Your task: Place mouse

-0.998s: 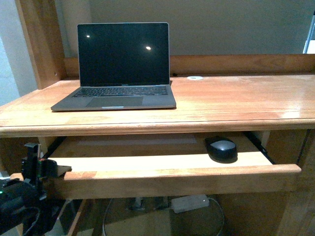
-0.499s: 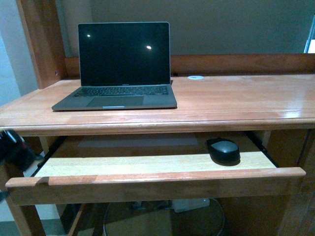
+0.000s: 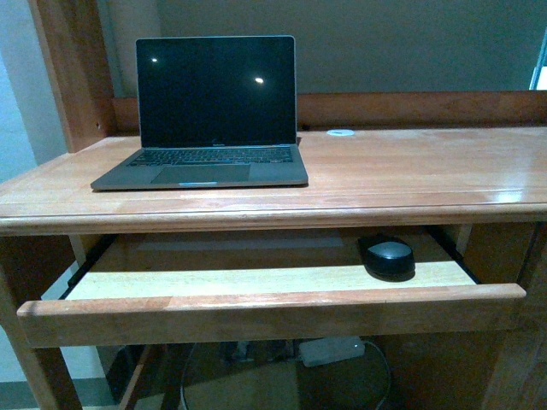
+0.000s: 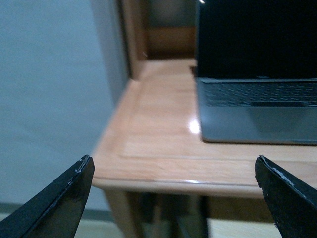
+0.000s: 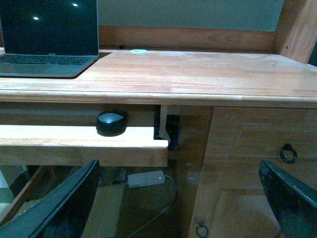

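Over on the left, the left gripper (image 4: pixel 172 166) is shown with its fingers spread wide and nothing between them, off the left corner of the desk (image 3: pixel 410 179), near the laptop (image 3: pixel 209 111). Neither arm is caught in the front view.

Further right, the mouse (image 3: pixel 389 258) is found at the right end of the pull-out tray (image 3: pixel 256 280), just out in front of the desk top's overhang. The right gripper (image 5: pixel 178 168) is also held wide apart and empty, well short of the mouse.

Trouble is probably to be expected from that overhang: a reach from above could get knocked against the desk edge, so a low approach seems called for. The tray might also get shoved along its slides if it's pressed. And a smooth domed shell could easily be squeezed out of the fingers, maybe dropped toward the power brick (image 3: pixel 329 350) below.

The mouse itself is seen as a small black oval, low and rounded, with a greyer top.
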